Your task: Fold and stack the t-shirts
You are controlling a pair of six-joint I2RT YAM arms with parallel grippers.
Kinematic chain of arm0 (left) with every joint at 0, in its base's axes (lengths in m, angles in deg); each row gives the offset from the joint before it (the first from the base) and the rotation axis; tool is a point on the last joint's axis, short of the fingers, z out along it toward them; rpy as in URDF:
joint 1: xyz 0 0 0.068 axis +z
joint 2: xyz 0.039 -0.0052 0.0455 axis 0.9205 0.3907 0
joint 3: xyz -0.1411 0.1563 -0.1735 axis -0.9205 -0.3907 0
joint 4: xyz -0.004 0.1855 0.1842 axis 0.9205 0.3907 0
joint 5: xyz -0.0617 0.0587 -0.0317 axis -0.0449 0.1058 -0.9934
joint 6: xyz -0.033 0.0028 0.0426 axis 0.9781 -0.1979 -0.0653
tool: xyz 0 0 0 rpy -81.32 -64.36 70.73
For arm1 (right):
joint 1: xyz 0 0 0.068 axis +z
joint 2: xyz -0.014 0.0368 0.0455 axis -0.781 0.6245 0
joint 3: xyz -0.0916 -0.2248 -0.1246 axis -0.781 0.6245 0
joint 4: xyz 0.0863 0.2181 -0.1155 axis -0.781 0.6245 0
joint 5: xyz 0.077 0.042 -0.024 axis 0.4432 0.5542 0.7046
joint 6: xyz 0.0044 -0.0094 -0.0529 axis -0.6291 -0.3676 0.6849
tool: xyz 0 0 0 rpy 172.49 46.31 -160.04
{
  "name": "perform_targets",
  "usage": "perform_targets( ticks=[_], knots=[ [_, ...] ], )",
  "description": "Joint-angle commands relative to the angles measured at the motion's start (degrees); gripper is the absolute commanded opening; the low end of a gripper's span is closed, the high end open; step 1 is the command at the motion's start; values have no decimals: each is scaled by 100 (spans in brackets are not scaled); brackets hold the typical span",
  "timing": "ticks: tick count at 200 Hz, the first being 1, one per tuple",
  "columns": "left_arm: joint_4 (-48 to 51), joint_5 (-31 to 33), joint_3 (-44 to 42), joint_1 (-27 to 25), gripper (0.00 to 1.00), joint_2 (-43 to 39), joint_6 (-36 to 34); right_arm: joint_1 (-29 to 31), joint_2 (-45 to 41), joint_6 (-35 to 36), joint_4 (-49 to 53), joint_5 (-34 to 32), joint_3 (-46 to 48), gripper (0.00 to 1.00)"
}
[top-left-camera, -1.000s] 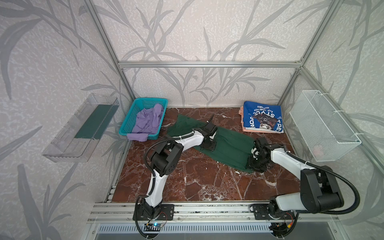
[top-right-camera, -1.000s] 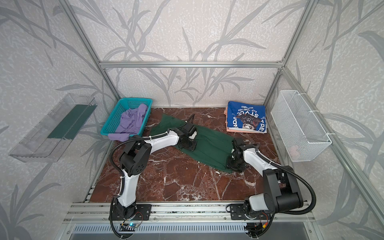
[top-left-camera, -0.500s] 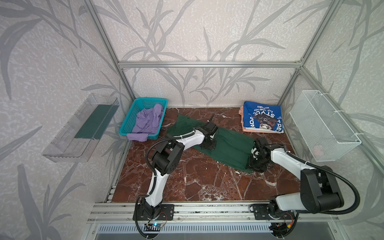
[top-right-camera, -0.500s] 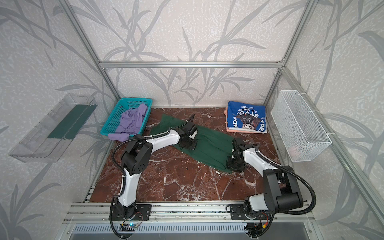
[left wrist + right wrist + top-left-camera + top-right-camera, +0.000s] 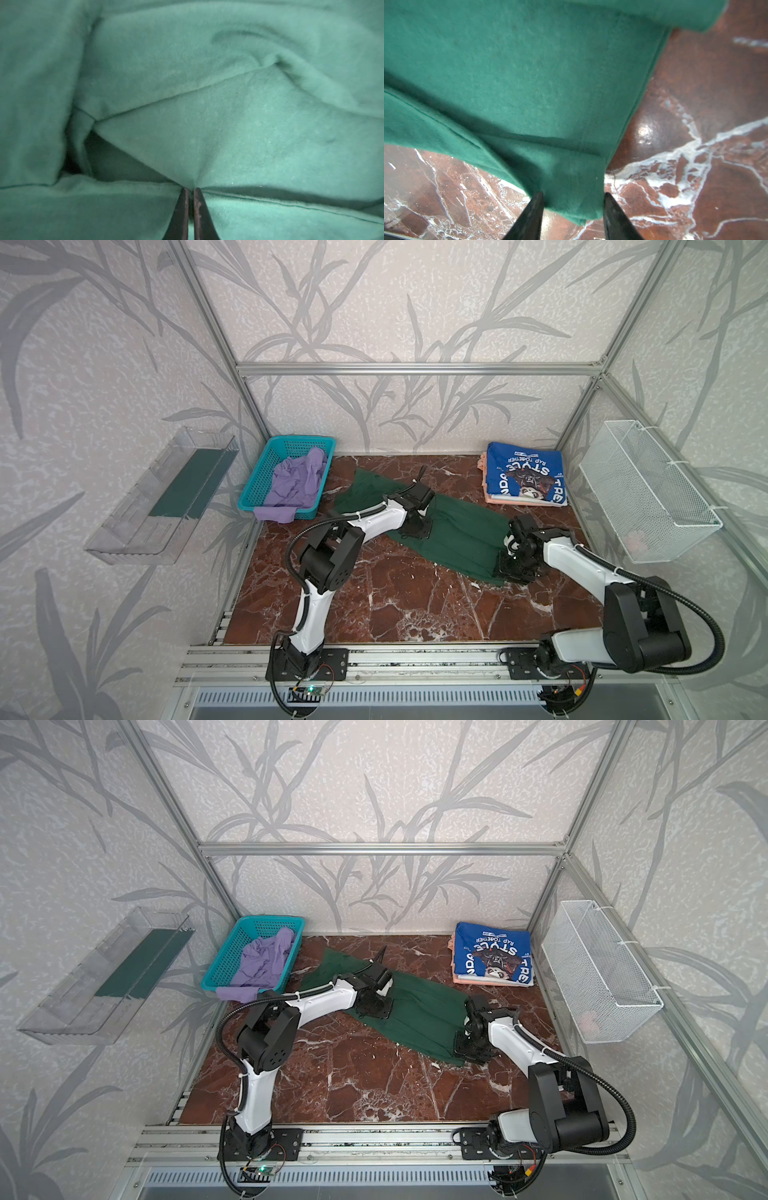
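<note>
Our left gripper, spread a second ago, is now pinching a ridge of the dark green t-shirt lying across the middle of the tabletop, while our right gripper is straddling its hem corner with jaws apart, so we are readying the fold.

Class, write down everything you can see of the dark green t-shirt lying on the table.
The dark green t-shirt is plain, soft, slightly fuzzy cloth with stitched hems. It is folded into a long layered band and lies slantwise across the red marble table, with creases near its far end. The left gripper is shut, pinching a fold partway along the shirt. The right gripper, jaws apart, straddles its near corner.
</note>
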Motion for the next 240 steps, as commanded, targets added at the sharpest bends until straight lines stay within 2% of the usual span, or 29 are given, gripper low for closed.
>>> perform_targets(
  ticks=[1, 53, 100, 185, 240],
  knots=[
    [-75, -114, -114, 5, 9, -366, 97, -22, -104, 48, 168, -63, -124, 47],
    [-143, -182, -161, 43, 7, -427, 170, -27, -25, 30, 105, -186, -147, 47],
    [-148, -208, -138, 101, 7, -423, 177, -26, -7, 26, 106, -291, -236, 35],
    [-183, -236, -183, 131, 7, -459, 193, -27, 80, -3, 19, -256, -289, 0],
    [-286, -177, -296, 177, 6, -537, 240, -27, 72, -40, 149, -394, -476, 0]
  ],
)
